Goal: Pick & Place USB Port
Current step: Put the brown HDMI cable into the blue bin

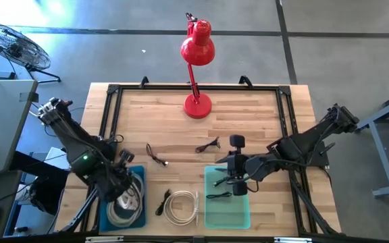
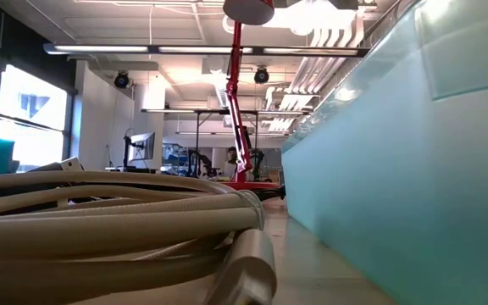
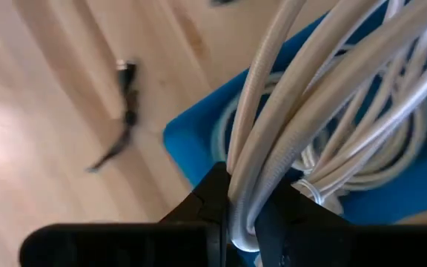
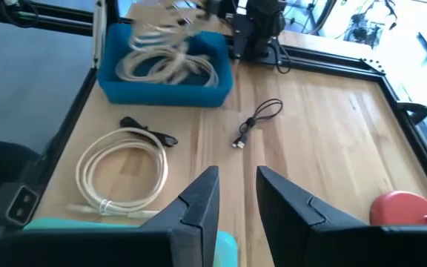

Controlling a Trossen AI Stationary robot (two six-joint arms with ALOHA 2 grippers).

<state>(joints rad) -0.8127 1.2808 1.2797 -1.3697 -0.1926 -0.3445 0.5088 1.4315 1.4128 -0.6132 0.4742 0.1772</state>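
My left gripper (image 1: 123,183) is over the blue tray (image 1: 139,217) near the table's front left, shut on a bundle of white cable (image 3: 325,89). Another white coil lies in the blue tray (image 3: 191,141). My right gripper (image 4: 236,178) is open and empty, hovering above the far end of the teal tray (image 1: 238,214), where a black cable (image 1: 218,196) lies. A third white coil (image 1: 181,206) lies flat on the wood between the trays and fills the low view (image 2: 100,220). Loose black cables (image 1: 156,155) (image 1: 208,145) (image 1: 164,201) lie on the table. My left gripper pinches several strands of the white cable (image 3: 245,211) between its two fingers (image 3: 210,200). The fingers come from above. The strands run out from the fingers above the loops (image 3: 362,167) lying in the blue tray.
A red desk lamp (image 1: 196,101) stands at the middle of the table's far side. A black frame (image 1: 113,91) runs along the table's edges. Bare wood lies between the lamp and the trays. The teal tray's wall (image 2: 396,169) blocks the right of the low view.
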